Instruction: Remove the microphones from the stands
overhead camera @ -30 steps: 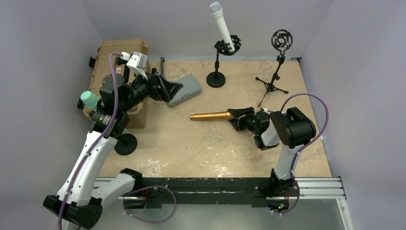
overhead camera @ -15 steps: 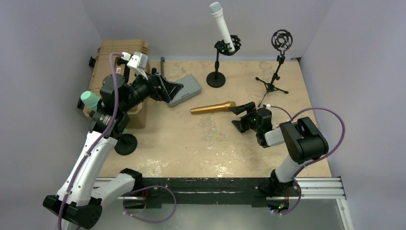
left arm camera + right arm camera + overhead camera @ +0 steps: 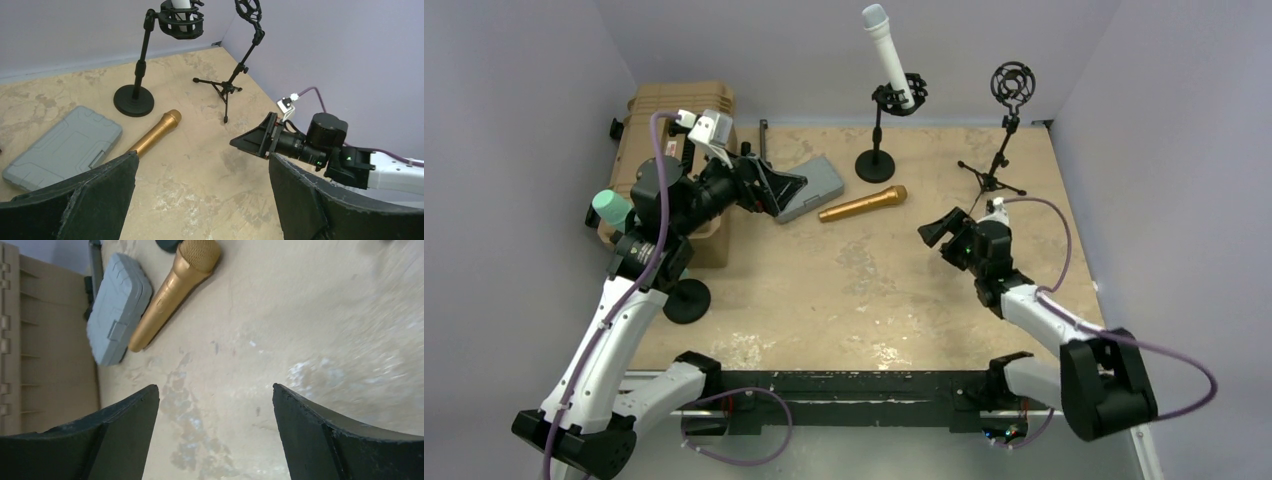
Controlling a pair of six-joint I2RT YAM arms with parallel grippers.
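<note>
A white microphone (image 3: 886, 48) stands tilted in the shock mount of a round-base stand (image 3: 875, 164) at the back; the mount also shows in the left wrist view (image 3: 182, 17). A gold microphone (image 3: 862, 203) lies flat on the table, held by nothing, and shows in both wrist views (image 3: 152, 132) (image 3: 174, 292). A tripod stand (image 3: 1008, 92) at the back right has an empty mount. My right gripper (image 3: 936, 228) is open and empty, to the right of the gold microphone and apart from it. My left gripper (image 3: 781, 190) is open and empty above the grey case.
A grey case (image 3: 809, 187) lies left of the gold microphone. A tan hard case (image 3: 669, 125) sits at the back left. A teal-headed microphone (image 3: 609, 208) stands on a round base (image 3: 686, 300) by the left arm. Purple walls close in the table.
The right gripper opened and drew back to the right from the gold microphone. The microphone slid toward the back, near the round stand base. The left arm stayed still.
</note>
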